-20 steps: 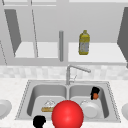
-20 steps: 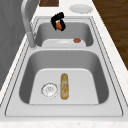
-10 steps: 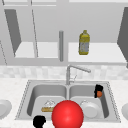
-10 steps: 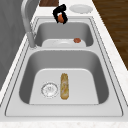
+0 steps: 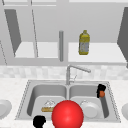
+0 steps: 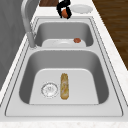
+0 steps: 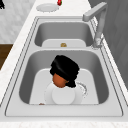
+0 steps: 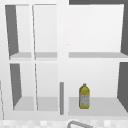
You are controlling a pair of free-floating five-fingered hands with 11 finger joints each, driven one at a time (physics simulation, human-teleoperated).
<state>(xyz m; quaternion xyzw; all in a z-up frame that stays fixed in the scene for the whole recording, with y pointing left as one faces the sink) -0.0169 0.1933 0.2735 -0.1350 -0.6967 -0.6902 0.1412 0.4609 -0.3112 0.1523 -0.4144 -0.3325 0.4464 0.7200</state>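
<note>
My right hand point(image 5: 101, 88) hovers over the right side of the right basin, curled round a small orange ball point(image 5: 101, 94). The right side view puts this hand point(image 7: 65, 68) and the ball point(image 7: 59, 81) above a white plate point(image 7: 63, 97) lying in that basin. From the left side, the hand point(image 6: 62, 6) with the ball point(image 6: 65, 13) is above the far basin's far rim. My left hand point(image 5: 39, 121) floats low in front of the sink, beside a big red ball point(image 5: 67, 115).
A bread stick point(image 6: 64, 85) lies beside the drain point(image 6: 49, 89) in the left basin. A small brown thing point(image 6: 77, 40) rests by the plate. The faucet point(image 5: 71, 72) stands at the divider. White plates point(image 5: 3, 108) point(image 6: 81, 8) sit on both counters. A yellow bottle point(image 8: 84, 96) stands on the shelf.
My right hand has carried the orange ball to the right and slightly up, toward the right rim of the basin. The left hand has stayed still.
</note>
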